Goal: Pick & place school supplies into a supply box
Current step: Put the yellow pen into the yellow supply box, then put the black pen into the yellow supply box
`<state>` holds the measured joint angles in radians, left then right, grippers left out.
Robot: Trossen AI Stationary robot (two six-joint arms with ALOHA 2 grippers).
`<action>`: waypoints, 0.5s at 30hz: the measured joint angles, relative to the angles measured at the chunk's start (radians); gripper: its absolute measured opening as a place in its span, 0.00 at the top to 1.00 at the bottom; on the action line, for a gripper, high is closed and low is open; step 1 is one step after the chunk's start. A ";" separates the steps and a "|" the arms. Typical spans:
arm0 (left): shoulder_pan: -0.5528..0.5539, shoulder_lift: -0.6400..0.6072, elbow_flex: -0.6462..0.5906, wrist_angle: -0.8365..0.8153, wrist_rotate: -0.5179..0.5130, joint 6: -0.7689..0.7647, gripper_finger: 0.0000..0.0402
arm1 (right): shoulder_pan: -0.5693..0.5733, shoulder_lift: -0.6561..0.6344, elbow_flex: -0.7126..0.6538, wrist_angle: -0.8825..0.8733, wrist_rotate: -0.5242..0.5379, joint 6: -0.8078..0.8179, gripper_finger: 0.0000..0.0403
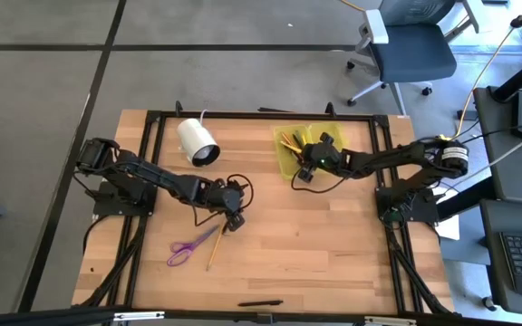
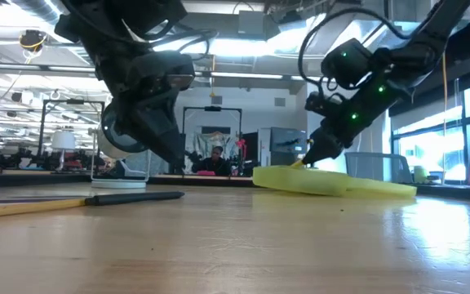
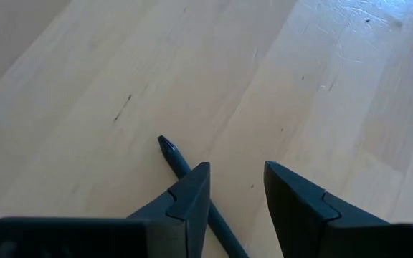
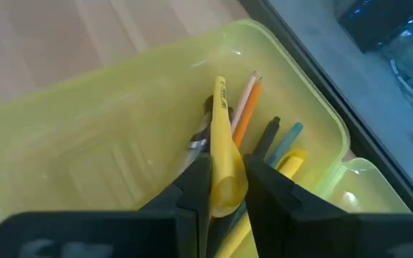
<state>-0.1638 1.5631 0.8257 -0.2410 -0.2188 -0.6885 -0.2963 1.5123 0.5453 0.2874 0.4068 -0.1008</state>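
The supply box [image 1: 290, 148], a translucent yellow-green case, lies open near the table's far edge. Its half [image 4: 120, 143] holds an orange pencil [image 4: 246, 107], a black pen and a blue pen. My right gripper [image 1: 303, 172] [image 4: 228, 172] hangs over the box's near side, shut on a yellow marker [image 4: 224, 143]. My left gripper [image 1: 234, 215] [image 3: 236, 170] is open just above the table's middle. A dark pen [image 3: 172, 152] lies flat on the wood, running under one finger. Purple scissors [image 1: 183, 251], a yellow pencil [image 1: 214, 248] and a black pen [image 1: 259, 303] lie on the table. My right gripper pinches the yellow marker between its two fingers, near the marker's blunt end [image 4: 226, 188]. The marker runs along the fingers and sticks out ahead of them, its other end [image 4: 219, 84] over the box's inside. The fingers slant down from the table's right side [image 2: 315, 153].
A white cylinder [image 1: 198, 142] is held up on a stand at the far left. A black metal frame [image 1: 243, 115] runs round the table's edges. Bare wood [image 1: 333, 254] spreads across the near right. An office chair [image 1: 406, 45] stands beyond the table.
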 joint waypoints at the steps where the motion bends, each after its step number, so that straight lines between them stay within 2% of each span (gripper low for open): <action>1: 0.000 0.000 0.000 0.001 0.002 0.001 0.69 | 0.000 0.008 0.000 0.004 -0.001 -0.007 0.81; 8: 0.000 0.000 0.000 0.004 0.013 0.003 0.68 | 0.000 0.034 0.000 -0.013 -0.027 -0.012 0.77; 13: 0.002 0.000 0.000 0.005 0.013 0.030 0.66 | 0.000 0.034 0.000 -0.011 -0.069 -0.013 0.70; 15: 0.002 0.000 0.000 0.005 0.045 0.037 0.65 | 0.000 0.034 0.000 -0.012 -0.070 -0.013 0.67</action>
<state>-0.1614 1.5631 0.8257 -0.2359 -0.1738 -0.6510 -0.2966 1.5459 0.5453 0.2752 0.3367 -0.1135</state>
